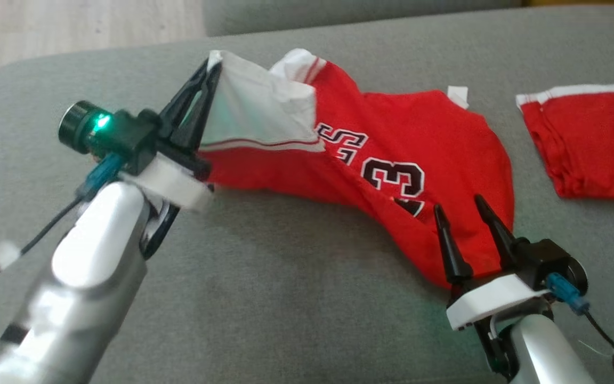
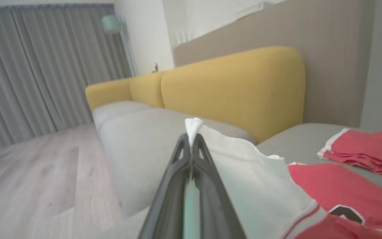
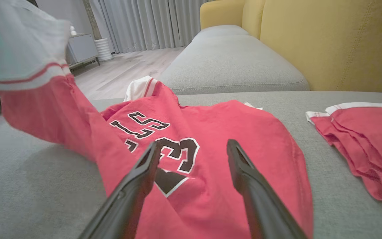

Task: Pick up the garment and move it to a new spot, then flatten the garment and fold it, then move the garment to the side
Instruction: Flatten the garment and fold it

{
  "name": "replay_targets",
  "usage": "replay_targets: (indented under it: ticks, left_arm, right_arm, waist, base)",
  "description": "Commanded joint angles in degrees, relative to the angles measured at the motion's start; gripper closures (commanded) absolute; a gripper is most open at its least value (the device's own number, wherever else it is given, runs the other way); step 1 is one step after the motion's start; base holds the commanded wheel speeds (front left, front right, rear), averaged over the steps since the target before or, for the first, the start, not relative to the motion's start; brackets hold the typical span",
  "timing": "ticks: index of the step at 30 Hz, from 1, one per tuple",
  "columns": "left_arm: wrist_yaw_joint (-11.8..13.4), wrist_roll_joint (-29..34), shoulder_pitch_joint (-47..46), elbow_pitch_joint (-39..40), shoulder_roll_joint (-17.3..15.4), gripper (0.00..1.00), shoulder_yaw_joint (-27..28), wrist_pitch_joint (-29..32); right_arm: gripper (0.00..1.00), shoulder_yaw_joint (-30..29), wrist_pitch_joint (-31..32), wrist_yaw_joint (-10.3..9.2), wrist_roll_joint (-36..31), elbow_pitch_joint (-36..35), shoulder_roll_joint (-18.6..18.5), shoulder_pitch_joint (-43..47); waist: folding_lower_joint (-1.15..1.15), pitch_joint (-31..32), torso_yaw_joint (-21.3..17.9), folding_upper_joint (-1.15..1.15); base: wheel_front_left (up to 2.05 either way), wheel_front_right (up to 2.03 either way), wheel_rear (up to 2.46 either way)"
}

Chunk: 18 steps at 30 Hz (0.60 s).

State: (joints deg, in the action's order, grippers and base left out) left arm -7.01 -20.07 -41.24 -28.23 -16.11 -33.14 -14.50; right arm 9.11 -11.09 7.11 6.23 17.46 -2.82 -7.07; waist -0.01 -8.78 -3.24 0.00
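Observation:
A red jersey (image 1: 392,154) with black numbers and white trim lies crumpled on the grey sofa seat (image 1: 285,298). My left gripper (image 1: 212,63) is shut on the jersey's white sleeve end (image 2: 193,125) and holds that corner lifted above the seat. The lifted part hangs at the upper left of the right wrist view, where the jersey (image 3: 217,139) spreads ahead. My right gripper (image 1: 459,205) stands open over the jersey's near edge, and its fingers (image 3: 144,172) hold nothing.
A second red garment with white trim (image 1: 589,144) lies folded at the right of the seat. A yellow backrest (image 2: 237,89) rises behind the seat. Another grey cushion (image 3: 224,63) and wooden floor (image 2: 28,182) lie beyond.

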Motion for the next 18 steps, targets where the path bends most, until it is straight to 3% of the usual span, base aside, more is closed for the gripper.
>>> replay_targets:
  ticks: [1,4,13,16,18]
  left_arm:
    - [-0.18,0.63,0.76,3.90,-3.54,1.00,1.70,-0.47]
    - [-0.40,0.62,5.28,11.03,-7.46,1.00,-2.47,-0.48]
    - [-0.46,-5.29,11.18,24.69,-24.48,1.00,-25.39,3.05]
    - [-0.46,-6.79,10.42,27.45,-28.40,1.00,-32.76,4.55]
    - [-0.46,-7.38,10.04,27.82,-29.42,1.00,-34.78,5.32]
  right_arm:
    - [0.00,1.39,-0.26,0.37,0.74,-1.55,-0.06,-0.40]
    - [0.00,1.56,-0.15,0.37,1.12,-1.31,-0.06,0.19]
    - [0.00,1.54,-0.53,0.37,2.05,0.01,-0.06,1.12]
    - [0.00,1.63,-0.54,0.37,2.22,0.58,-0.06,1.13]
    - [0.00,1.67,-0.50,0.37,2.29,0.74,-0.06,1.09]
  waist:
    - [0.01,1.32,1.37,0.00]
    - [0.01,2.38,2.54,0.00]
    - [0.01,4.20,5.45,0.00]
    - [0.01,4.82,5.94,0.00]
    - [0.01,4.99,6.04,0.00]
  base:
    - [0.00,0.00,0.00]
    - [0.00,0.00,0.00]
    - [0.00,0.00,0.00]
    - [0.00,0.00,0.00]
    - [0.00,0.00,0.00]
